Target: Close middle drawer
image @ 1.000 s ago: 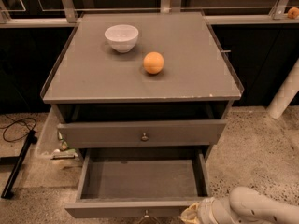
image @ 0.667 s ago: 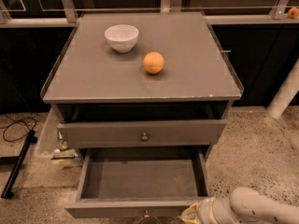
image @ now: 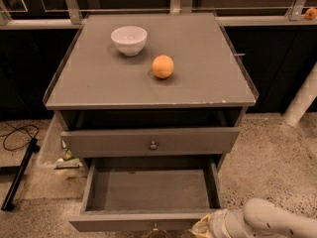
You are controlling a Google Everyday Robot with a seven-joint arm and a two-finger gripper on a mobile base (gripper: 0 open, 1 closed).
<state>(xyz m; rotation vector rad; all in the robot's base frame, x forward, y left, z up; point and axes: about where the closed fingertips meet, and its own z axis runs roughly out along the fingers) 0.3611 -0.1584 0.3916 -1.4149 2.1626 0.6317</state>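
The grey cabinet (image: 148, 90) has its middle drawer (image: 148, 190) pulled far out; the drawer is wide, shallow and empty inside. Its front edge (image: 133, 223) runs along the bottom of the camera view, with the knob only just showing there. My gripper (image: 202, 227) is at the bottom right, at the right end of that drawer front, on the end of my white arm (image: 277, 222). The uppermost drawer (image: 148, 142) with its round metal knob (image: 153, 145) stands slightly out under the top. The lowest drawer is hidden.
A white bowl (image: 129, 39) and an orange (image: 163, 66) sit on the cabinet top. A black cable and bar (image: 20, 172) lie on the floor at the left. A white pole (image: 302, 100) stands at the right. Speckled floor (image: 267, 167) lies to the right of the cabinet.
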